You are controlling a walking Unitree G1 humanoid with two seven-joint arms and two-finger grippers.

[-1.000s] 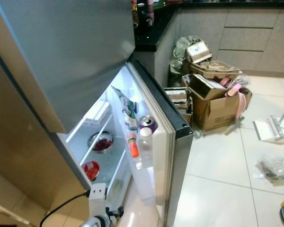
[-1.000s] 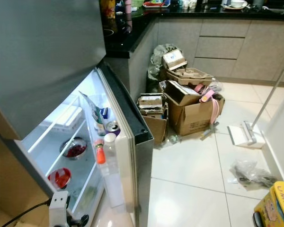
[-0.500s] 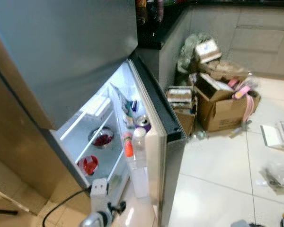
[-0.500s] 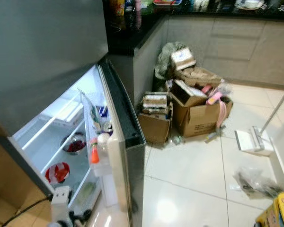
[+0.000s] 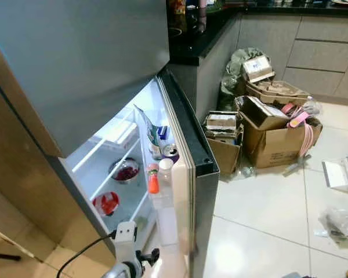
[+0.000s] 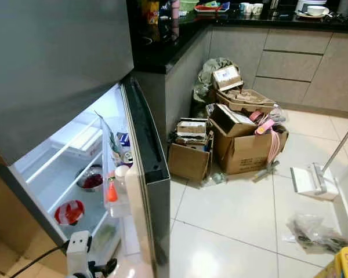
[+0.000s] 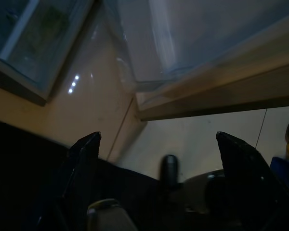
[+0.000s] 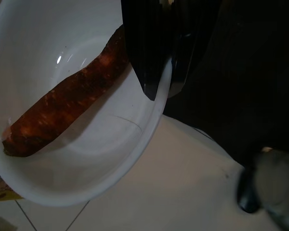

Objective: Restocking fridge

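The fridge's lower door [image 5: 191, 168] stands open beside the lit compartment. On its glass shelves sit a bowl of red food [image 5: 126, 171] and a red bowl [image 5: 106, 202]. The door rack holds an orange-capped bottle [image 5: 153, 180], a clear bottle [image 5: 165, 174], a can [image 5: 170, 153] and a carton. My left gripper [image 7: 159, 144] hangs open low by the door's bottom edge, over the floor. My right gripper [image 8: 164, 89] is shut on the rim of a white bowl [image 8: 86, 159] that holds a long reddish-brown sausage.
A pile of cardboard boxes [image 5: 272, 133] sits on the tiled floor against the grey cabinets. A black counter [image 5: 197, 29] runs behind the fridge. A white floor tool [image 6: 313, 179], a crumpled plastic bag [image 6: 310, 231] and a yellow object [image 6: 347, 265] lie to the right.
The whole picture has shifted as the camera moved, so the fridge door is seen more edge-on. The things in the fridge and on the floor stay where they were.
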